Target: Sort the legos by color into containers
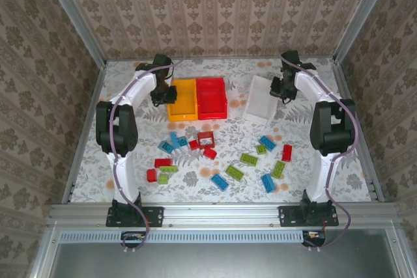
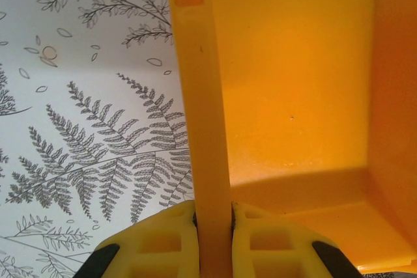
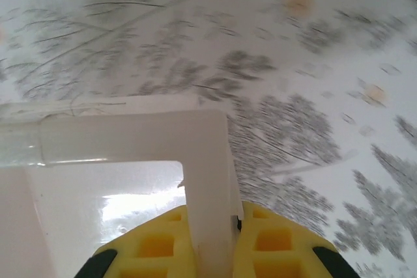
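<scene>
My left gripper is shut on the left wall of the yellow-orange bin; in the left wrist view its fingers clamp that rim. The red bin stands touching the yellow-orange one on its right. My right gripper is shut on the right wall of the white translucent bin, which sits tilted; in the right wrist view the rim runs between the fingers. Red, blue and lime green legos lie scattered in front of the bins.
A fern-patterned sheet covers the table. Metal rails and patterned walls fence it on three sides. Both arm bases are bolted at the near edge.
</scene>
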### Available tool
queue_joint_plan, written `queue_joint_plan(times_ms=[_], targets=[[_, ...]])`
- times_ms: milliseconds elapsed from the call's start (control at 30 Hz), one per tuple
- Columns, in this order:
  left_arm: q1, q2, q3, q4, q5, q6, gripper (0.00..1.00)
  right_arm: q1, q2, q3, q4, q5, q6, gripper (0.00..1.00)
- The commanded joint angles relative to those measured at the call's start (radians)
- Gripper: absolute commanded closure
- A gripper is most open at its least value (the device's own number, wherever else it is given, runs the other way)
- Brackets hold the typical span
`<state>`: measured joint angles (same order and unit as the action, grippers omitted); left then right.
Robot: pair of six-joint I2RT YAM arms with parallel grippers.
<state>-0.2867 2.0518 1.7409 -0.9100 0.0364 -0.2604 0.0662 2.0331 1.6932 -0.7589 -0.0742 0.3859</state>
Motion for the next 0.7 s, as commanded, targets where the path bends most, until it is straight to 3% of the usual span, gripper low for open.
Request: queue_joint_plan(times_ms=[0, 267, 533, 667], targets=[[-0.006, 0.010, 0.034, -0.028, 0.021, 0.047, 1.00, 0.051, 0.075, 0.123, -0.136, -0.008, -0.131, 0.99], [-0.027, 0.003, 0.002, -0.008, 0.018, 0.028, 1.00, 0.142, 0.208, 0.316, -0.281, 0.120, -0.176, 0.99], [-0.047, -0.017, -0.039, -0.002, -0.002, 0.024, 1.00, 0.153, 0.261, 0.398, -0.336, 0.197, -0.147, 1.00], [-0.048, -0.040, -0.071, 0.012, 0.005, 0.017, 1.00, 0.168, 0.271, 0.415, -0.344, 0.207, -0.149, 0.91]])
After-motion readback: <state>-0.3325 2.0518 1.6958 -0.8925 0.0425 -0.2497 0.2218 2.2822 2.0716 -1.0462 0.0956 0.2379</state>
